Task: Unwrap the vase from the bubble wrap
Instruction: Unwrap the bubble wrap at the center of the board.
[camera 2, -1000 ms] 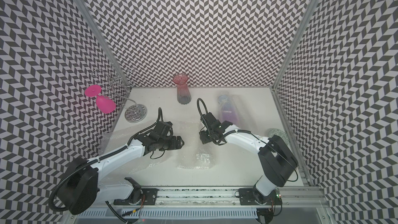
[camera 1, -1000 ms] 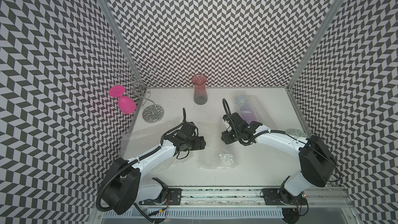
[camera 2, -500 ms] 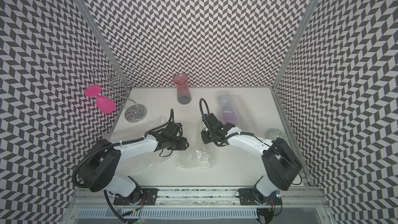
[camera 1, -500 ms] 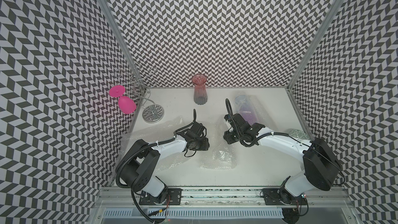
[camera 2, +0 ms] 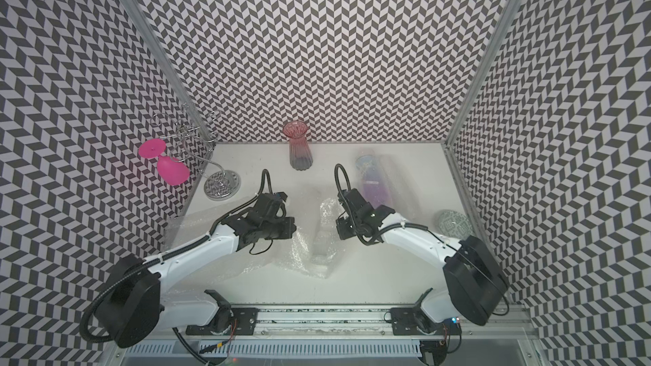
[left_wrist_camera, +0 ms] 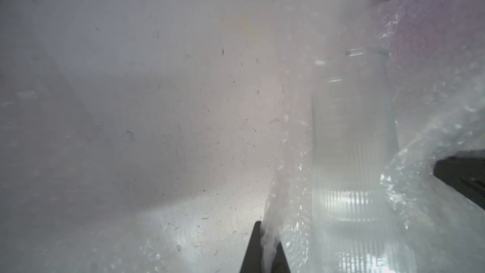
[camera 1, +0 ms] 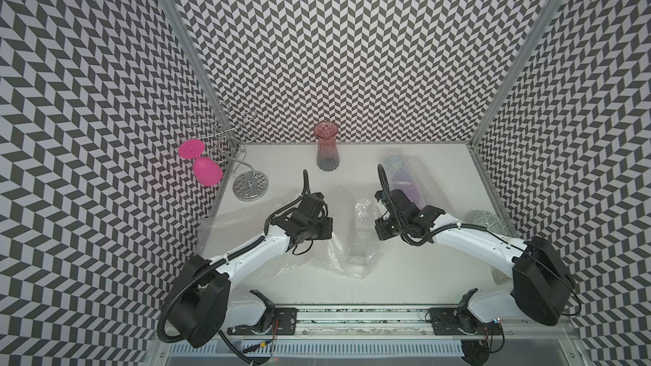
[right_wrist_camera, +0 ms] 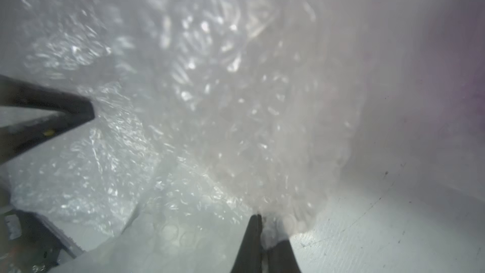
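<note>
Glass vase [left_wrist_camera: 351, 153] shows ribs plainly only from left wrist.

Centre: vase [camera 1: 359, 244] lying amid bubble wrap [camera 1: 336, 258]; left gripper [left_wrist_camera: 266, 242] on wrap's left edge, right gripper [right_wrist_camera: 262, 232] on right edge. Behind, upright vase [camera 1: 327, 151] against back wall [camera 1: 352, 65]. Back-left corner: wire rack [camera 1: 246, 184].

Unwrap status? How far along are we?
Done: the pink vase stands bare at the back, and a loose sheet lies flat, empty. In hand: left gripper and right gripper are each shut on an edge of the bubble wrap on either side of the clear vase, whose top looks uncovered. Left: pull the wrap clear; the purple vase looks still wrapped.
</note>
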### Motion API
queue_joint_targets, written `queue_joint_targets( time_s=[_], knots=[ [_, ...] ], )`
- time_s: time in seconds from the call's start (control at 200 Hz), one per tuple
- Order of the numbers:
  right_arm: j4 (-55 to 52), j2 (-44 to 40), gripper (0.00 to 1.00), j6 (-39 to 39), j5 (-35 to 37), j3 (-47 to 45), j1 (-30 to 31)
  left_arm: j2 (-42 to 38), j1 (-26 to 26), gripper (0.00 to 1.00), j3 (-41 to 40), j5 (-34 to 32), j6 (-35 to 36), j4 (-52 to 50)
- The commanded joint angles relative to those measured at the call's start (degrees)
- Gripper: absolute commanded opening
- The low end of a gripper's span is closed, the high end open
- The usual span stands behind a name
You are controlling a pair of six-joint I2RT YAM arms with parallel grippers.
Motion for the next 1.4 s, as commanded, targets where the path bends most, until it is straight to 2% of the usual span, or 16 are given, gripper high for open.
queue_joint_targets(
  time_s=[0.0, 0.12, 0.235, 0.37, 0.556, 0.691, 0.791, 0.986, 1.171, 1.397],
  knots=[
    [0.1, -3.3, 0.08, -0.1, -0.8, -1.5, -0.5, -2.9, 3.4, 0.0, 0.5, -2.8, 2.5, -5.3],
    [0.7, -4.7, 0.15, 0.6, -0.9, -4.5, -1.0, -5.7, 6.9, 0.0, -0.7, -2.2, 3.3, -7.2],
    [-0.3, -5.5, 0.24, 0.9, 0.0, -4.6, -1.2, -7.4, 7.5, 0.0, -0.1, -1.6, 3.3, -8.4],
    [-3.6, -6.3, 0.38, 0.5, 2.0, -0.5, -1.3, -7.8, 7.4, 0.0, 1.3, -1.1, 3.0, -10.7],
    [-7.1, -8.2, 0.63, 0.1, 3.9, 6.7, -1.0, -8.8, 7.5, 0.0, 2.0, -1.1, 2.7, -12.0],
    [-8.2, -8.0, 0.72, 0.3, 5.3, 11.1, 1.0, -8.4, 7.4, 0.0, 3.6, -1.2, 2.7, -13.1],
    [-8.7, -6.8, 0.83, 0.6, 6.4, 13.3, 3.4, -8.7, 7.4, 0.0, 5.8, -1.4, 2.6, -14.3],
    [-5.6, -4.0, 0.88, 0.6, 5.1, 14.2, 4.6, -9.0, 7.6, 0.0, 7.0, -1.1, 1.8, -15.4],
    [-2.4, 4.3, 0.9, 0.3, 3.8, 15.4, 4.5, -11.6, 7.6, 0.0, 4.1, 0.1, -0.9, -13.6],
    [0.6, 15.0, 0.91, 0.1, -3.8, 18.5, -0.9, -13.2, 7.9, 0.0, -0.5, 3.0, -3.9, -9.8]
  ],
)
